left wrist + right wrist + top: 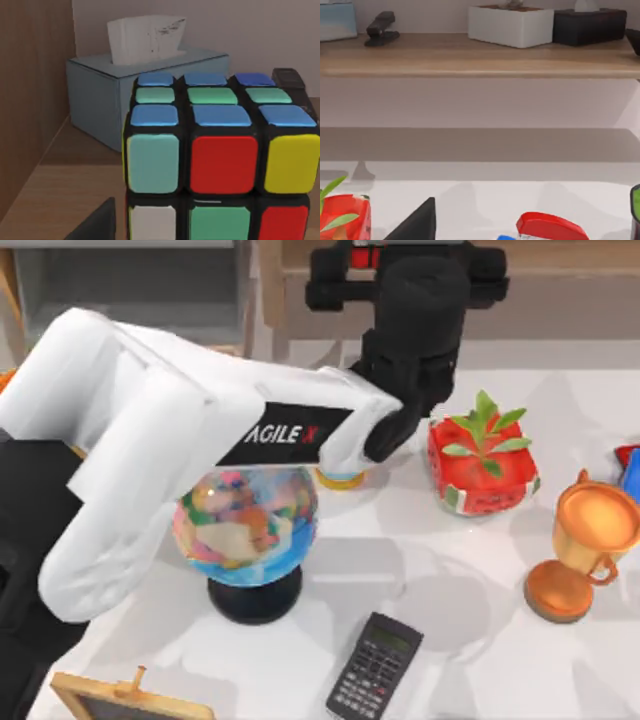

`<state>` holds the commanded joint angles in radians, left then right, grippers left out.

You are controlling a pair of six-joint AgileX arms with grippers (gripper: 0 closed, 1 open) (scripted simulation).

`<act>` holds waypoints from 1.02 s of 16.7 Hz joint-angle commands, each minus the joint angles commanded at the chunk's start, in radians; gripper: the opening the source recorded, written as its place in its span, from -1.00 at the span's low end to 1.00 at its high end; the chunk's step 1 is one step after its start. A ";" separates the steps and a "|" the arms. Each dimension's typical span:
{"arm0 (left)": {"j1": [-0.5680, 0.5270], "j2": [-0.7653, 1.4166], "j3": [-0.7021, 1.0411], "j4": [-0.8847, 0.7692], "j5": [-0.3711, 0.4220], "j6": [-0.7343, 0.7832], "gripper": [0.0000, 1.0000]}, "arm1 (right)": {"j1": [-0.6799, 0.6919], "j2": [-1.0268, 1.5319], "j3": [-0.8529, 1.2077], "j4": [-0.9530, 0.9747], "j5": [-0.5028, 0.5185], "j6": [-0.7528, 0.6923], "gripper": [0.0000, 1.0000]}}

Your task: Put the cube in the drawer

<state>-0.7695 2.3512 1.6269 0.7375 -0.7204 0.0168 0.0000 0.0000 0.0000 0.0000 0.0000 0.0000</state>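
Observation:
The cube (365, 255) rests level over the light-wood shelf (560, 260) at the back, right of the drawer (130, 285), which shows grey inner walls at the back left. My left arm reaches across the table, and my left gripper (365, 252) is at the cube with a black finger on either side. In the left wrist view the cube (220, 165) sits very close, with blue, green, red and yellow squares. A dark finger (97, 225) stands just off its side, a sliver apart, and the cube's underside is cut off. In the right wrist view one dark finger (415, 225) of my parked right gripper points at the shelf.
On the table stand a globe (245, 515), a calculator (373, 665), a red planter (480, 465), a copper trophy (580, 550) and a small chalkboard (120, 700). A blue tissue box (100, 100) and a black stapler (290, 80) share the shelf with the cube.

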 joint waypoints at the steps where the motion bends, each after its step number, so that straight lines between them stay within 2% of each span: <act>1: 0.012 0.020 0.034 -0.014 0.011 -0.001 1.00 | 0.000 0.000 0.000 0.000 0.000 0.000 1.00; 5: 0.059 0.093 0.126 -0.037 0.058 -0.004 1.00 | 0.000 0.000 0.000 0.000 0.000 0.000 1.00; 9: 0.064 0.100 0.132 -0.037 0.063 -0.004 1.00 | 0.000 0.000 0.000 0.000 0.000 0.000 1.00; 17: 0.064 0.100 0.132 -0.037 0.063 -0.004 -0.21 | 0.000 0.000 0.000 0.000 0.000 0.000 1.00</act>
<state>-0.7059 2.4517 1.7588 0.7010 -0.6577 0.0127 0.0000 0.0000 0.0000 0.0000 0.0000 0.0000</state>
